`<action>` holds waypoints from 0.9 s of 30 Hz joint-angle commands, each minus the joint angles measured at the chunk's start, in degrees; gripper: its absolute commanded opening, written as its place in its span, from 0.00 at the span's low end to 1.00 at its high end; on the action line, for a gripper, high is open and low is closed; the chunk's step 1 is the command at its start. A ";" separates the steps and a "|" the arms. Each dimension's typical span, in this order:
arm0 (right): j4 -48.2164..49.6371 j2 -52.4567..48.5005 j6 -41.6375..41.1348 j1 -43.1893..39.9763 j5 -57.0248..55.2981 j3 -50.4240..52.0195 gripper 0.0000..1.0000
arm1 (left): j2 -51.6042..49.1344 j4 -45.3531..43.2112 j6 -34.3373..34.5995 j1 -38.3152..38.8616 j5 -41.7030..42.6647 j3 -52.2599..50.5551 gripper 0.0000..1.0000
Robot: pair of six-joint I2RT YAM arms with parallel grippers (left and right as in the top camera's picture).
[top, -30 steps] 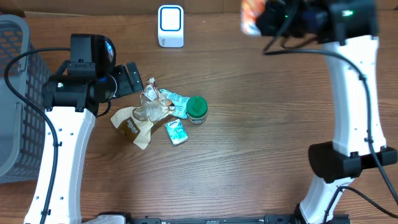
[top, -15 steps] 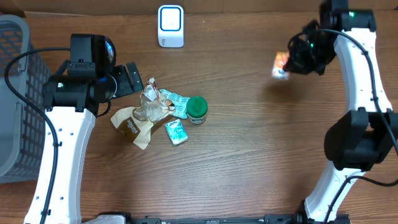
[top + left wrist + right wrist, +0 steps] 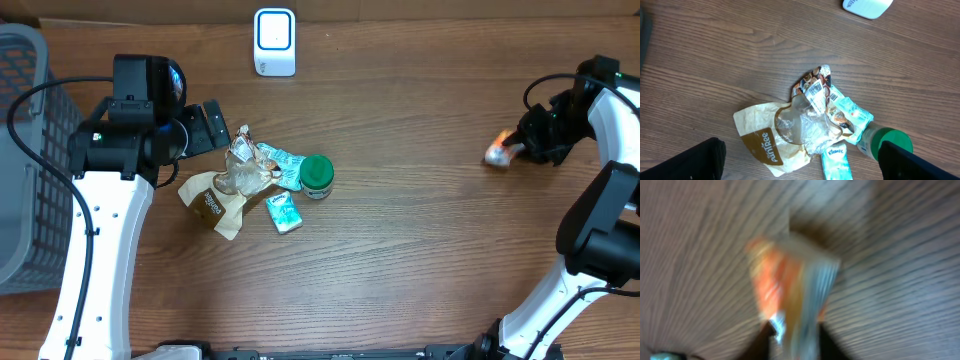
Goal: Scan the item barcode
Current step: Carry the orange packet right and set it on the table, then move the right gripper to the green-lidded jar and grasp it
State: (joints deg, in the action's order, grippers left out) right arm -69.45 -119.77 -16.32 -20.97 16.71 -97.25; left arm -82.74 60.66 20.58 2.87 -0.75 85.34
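Near edge first: bare wood runs right across the table (image 3: pixel 400 300) between the two arm bases, so there is wide room there. One step farther in and left of centre comes the pile. A tissue pack (image 3: pixel 284 213) is nearest, with a brown pouch (image 3: pixel 208 203) to its left. A crumpled clear wrapper (image 3: pixel 240 172) lies over the pouch. A teal packet (image 3: pixel 280 158) lies at the wrapper's right, and a green-capped bottle (image 3: pixel 317 175) touches that packet's right end.

The left gripper (image 3: pixel 212 128) hangs just beyond the pile's far-left corner, jaws spread wide and holding nothing (the wrist view puts its dark fingers (image 3: pixel 685 162) out at the two bottom corners, the pile between them).

From the bottle rightward there is a long open stretch of wood, and then the orange packet (image 3: pixel 498 152), well in from the table's right edge. It sits right at the tip of the right gripper (image 3: pixel 522 143). In the right wrist view the packet (image 3: pixel 785 295) is badly smeared, with dark finger shapes below it. Whether those jaws are clamped on it or loose, I cannot tell.

At the far edge, the white scanner (image 3: pixel 274 40) stands above the pile, well apart from the packet. At the left edge, a grey basket (image 3: pixel 22 160) sits beside the left arm.
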 commanded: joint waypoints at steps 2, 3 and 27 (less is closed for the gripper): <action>0.22 0.37 -0.37 0.70 -2.03 0.00 0.67 | 0.13 0.00 -1.29 -0.26 -0.74 0.96 0.99; -0.11 0.39 0.00 0.70 -0.98 -0.42 0.67 | 0.13 0.00 -1.29 -0.26 -0.74 0.96 1.00; -1.36 7.45 9.49 43.85 -6.10 -7.72 0.91 | 0.13 0.00 -1.29 -0.26 -0.74 0.96 1.00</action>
State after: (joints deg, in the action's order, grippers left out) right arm -72.44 -112.42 -6.31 18.50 20.53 -105.58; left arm -82.74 60.69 20.58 2.87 -0.73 85.34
